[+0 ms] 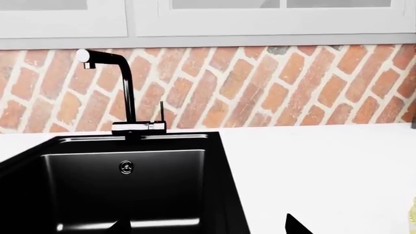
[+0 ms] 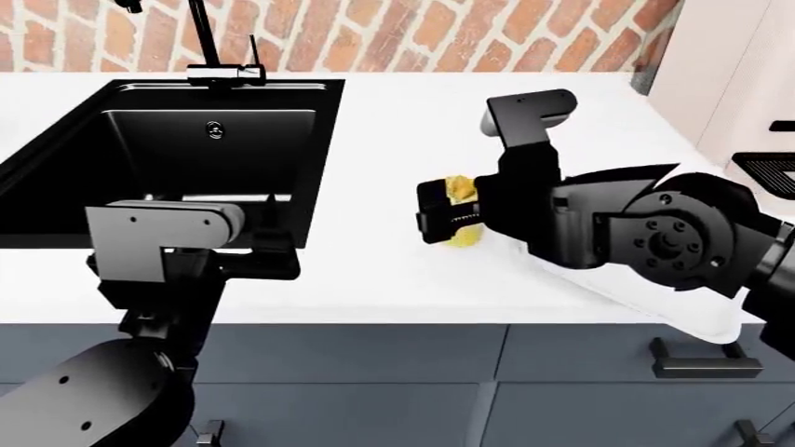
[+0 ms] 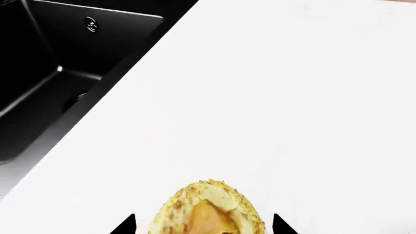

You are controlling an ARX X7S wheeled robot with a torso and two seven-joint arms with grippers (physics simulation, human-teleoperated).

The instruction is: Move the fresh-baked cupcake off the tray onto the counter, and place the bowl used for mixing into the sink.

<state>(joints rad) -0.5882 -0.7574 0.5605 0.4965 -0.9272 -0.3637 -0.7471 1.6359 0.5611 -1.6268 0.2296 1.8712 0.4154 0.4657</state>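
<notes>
Red brick wall [image 2: 410, 37] backs our white counter [image 2: 372, 140], with the black sink [image 2: 162, 158] at upper left. Our right gripper [image 2: 437, 219], mid-frame, has its jaws open around the cupcake [image 2: 463, 191] left of the tray [image 2: 695, 312]. Our left gripper [image 2: 267, 244] stands open and empty at lower left.

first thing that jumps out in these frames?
The right gripper open around the small yellow cupcake on the white counter, between the sink and the tray. Next, the big black sink with its faucet against the red brick wall; the left gripper is at its near edge.
</notes>
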